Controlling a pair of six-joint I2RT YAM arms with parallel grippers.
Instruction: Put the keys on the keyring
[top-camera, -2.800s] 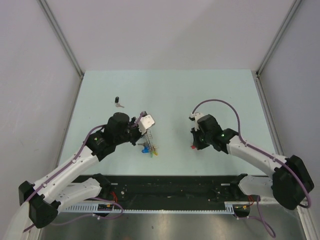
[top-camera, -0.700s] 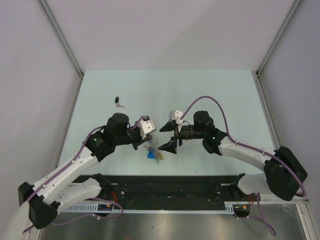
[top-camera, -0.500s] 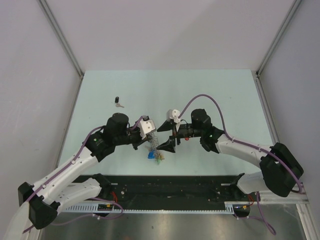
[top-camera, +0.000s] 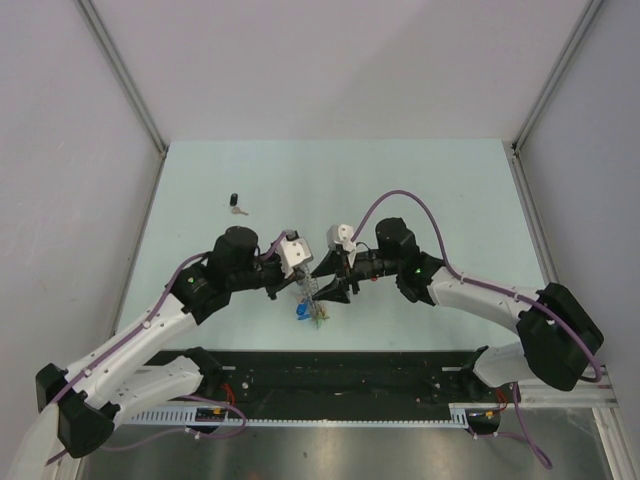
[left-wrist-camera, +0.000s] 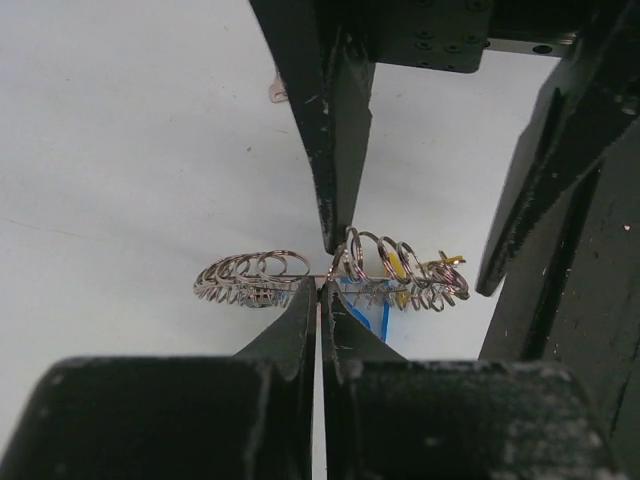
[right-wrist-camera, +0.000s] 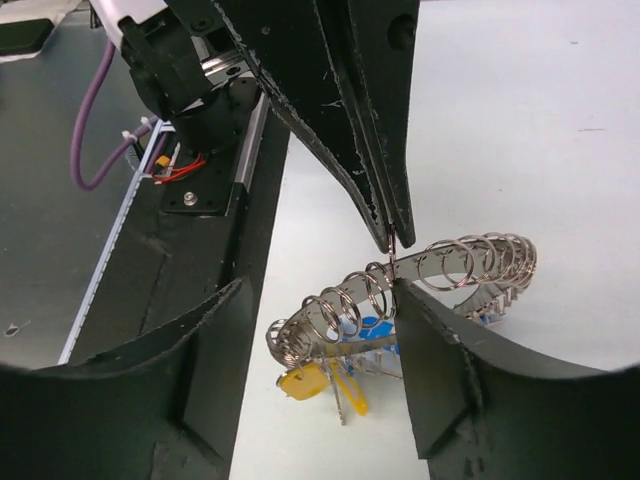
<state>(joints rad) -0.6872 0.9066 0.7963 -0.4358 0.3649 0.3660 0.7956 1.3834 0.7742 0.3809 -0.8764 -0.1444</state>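
Observation:
The keyring (top-camera: 309, 289), a silver wire ring strung with many small split rings, hangs off the table. My left gripper (top-camera: 301, 279) is shut on its wire (left-wrist-camera: 252, 277), fingertips pinched together (left-wrist-camera: 322, 286). Yellow (right-wrist-camera: 305, 380) and blue (right-wrist-camera: 375, 328) headed keys dangle beneath the ring (right-wrist-camera: 470, 262). My right gripper (right-wrist-camera: 318, 300) straddles the ring's front arc with its jaws apart. One finger (right-wrist-camera: 430, 350) touches the ring just below the left gripper's tips (right-wrist-camera: 390, 238); the other (right-wrist-camera: 215, 350) stands clear. A loose dark-headed key (top-camera: 236, 205) lies far left on the table.
The pale green table (top-camera: 450, 190) is bounded by grey walls and metal posts. A black rail with cables (top-camera: 340, 375) runs along the near edge by the arm bases. Both arms meet near the table's centre front.
The right arm has swung left from mid-right of the table to the keyring. Its jaws have narrowed around the ring's arc. The left gripper keeps holding the ring.

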